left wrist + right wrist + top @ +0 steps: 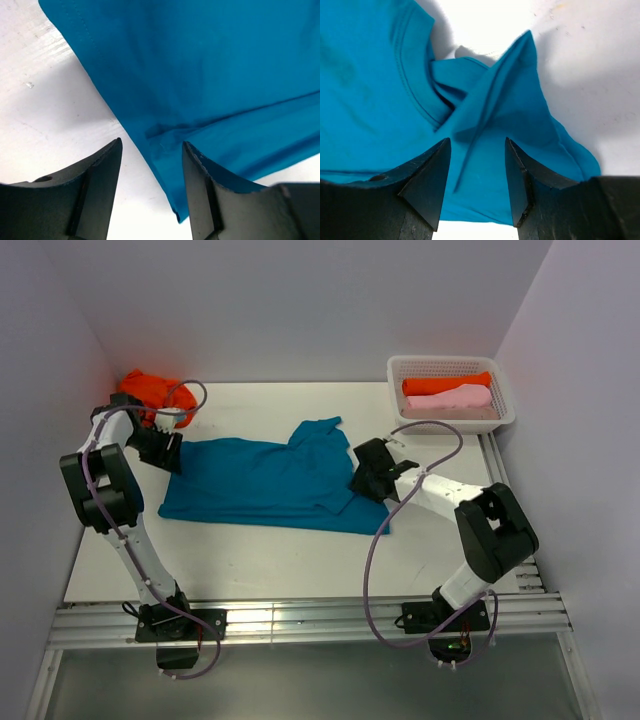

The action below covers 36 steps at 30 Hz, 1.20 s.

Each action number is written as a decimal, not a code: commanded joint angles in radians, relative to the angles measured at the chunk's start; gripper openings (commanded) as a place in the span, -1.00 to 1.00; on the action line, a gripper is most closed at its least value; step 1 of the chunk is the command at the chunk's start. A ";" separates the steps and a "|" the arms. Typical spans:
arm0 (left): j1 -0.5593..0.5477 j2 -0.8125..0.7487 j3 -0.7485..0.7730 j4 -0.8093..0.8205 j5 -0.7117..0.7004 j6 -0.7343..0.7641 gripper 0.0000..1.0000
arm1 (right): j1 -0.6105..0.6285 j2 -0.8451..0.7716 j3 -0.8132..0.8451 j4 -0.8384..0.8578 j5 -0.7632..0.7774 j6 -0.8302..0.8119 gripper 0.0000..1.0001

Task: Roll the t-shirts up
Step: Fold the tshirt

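A teal-blue t-shirt (265, 480) lies spread flat across the middle of the table, with its sleeve and collar end folded up at the right. My left gripper (166, 453) is at the shirt's left edge. In the left wrist view its jaws (151, 143) stand open over the hem (170, 165), the left finger over bare table. My right gripper (366, 478) is at the shirt's right end, jaws (477, 141) open above the bunched cloth (495, 105). A crumpled orange t-shirt (150, 390) sits at the back left. Rolled orange (446, 383) and pink (452, 398) t-shirts lie in the basket.
A white lattice basket (500, 410) stands at the back right corner, near the right wall. White walls close in the back and both sides. A metal rail (300, 620) runs along the near edge, where both arm bases are bolted.
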 commanded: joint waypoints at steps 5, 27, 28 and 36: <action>-0.012 0.046 -0.007 0.020 -0.022 -0.023 0.08 | -0.007 0.042 0.064 0.033 0.004 -0.023 0.09; -0.016 0.059 0.001 -0.006 0.009 -0.011 -0.82 | -0.009 0.085 0.098 0.047 -0.004 -0.019 -0.31; -0.018 0.059 0.001 -0.006 0.010 -0.011 -0.85 | -0.009 0.086 0.101 0.046 -0.004 -0.019 -0.35; -0.018 0.035 -0.011 -0.011 0.020 0.003 -0.99 | -0.009 0.051 0.103 0.036 0.020 -0.010 -0.81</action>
